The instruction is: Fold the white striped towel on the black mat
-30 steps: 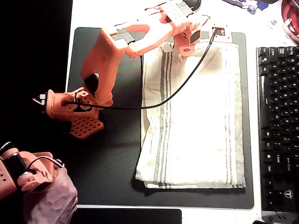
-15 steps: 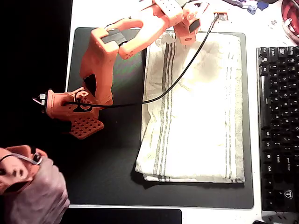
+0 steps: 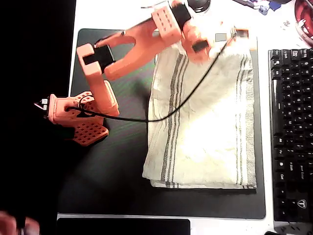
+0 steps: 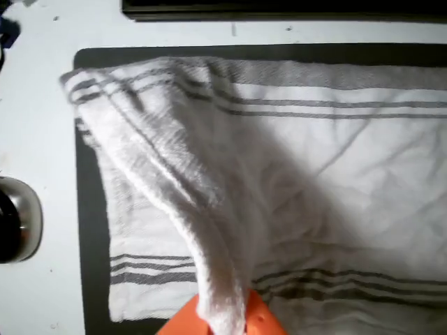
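Currently our hand (image 4: 222,315) is pinched on a raised corner of the white striped towel (image 3: 205,127), which lies on the black mat (image 3: 112,186). Soft, limp cloth: it drapes and drags. We'd grip edges or corners, not mid-panel.

surface: white tabletop (image 3: 274,19), brightly lit, along top and right of the overhead view | right edge: black keyboard (image 3: 291,132) | upper right corner: red object (image 3: 304,19), partly cut off | left side: deep shadow | wrist view, left edge: round metallic object (image 4: 17,220)
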Tool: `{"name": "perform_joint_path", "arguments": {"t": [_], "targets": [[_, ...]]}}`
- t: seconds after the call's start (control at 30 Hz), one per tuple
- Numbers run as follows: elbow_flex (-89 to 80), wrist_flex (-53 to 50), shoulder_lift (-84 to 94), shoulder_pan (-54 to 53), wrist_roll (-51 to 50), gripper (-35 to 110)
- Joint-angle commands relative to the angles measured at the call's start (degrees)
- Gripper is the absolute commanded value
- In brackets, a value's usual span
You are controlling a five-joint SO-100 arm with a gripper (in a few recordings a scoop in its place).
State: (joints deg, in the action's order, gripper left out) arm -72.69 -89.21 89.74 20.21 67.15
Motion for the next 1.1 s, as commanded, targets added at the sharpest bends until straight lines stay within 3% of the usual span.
{"name": "perform_joint_path", "arguments": {"t": [0.0, 0.53, 0.8, 1.07], "targets": [[-0.26, -2.29, 4.83, -5.19, 3.43, 0], [-4.31, -3.43, 4.57, -33.93, 16.52, 0], [-7.03, 6.50, -2.81, -46.32, 24.61, 0], [-11.95, 16.61, -11.87, -51.94, 28.21, 0]]}}
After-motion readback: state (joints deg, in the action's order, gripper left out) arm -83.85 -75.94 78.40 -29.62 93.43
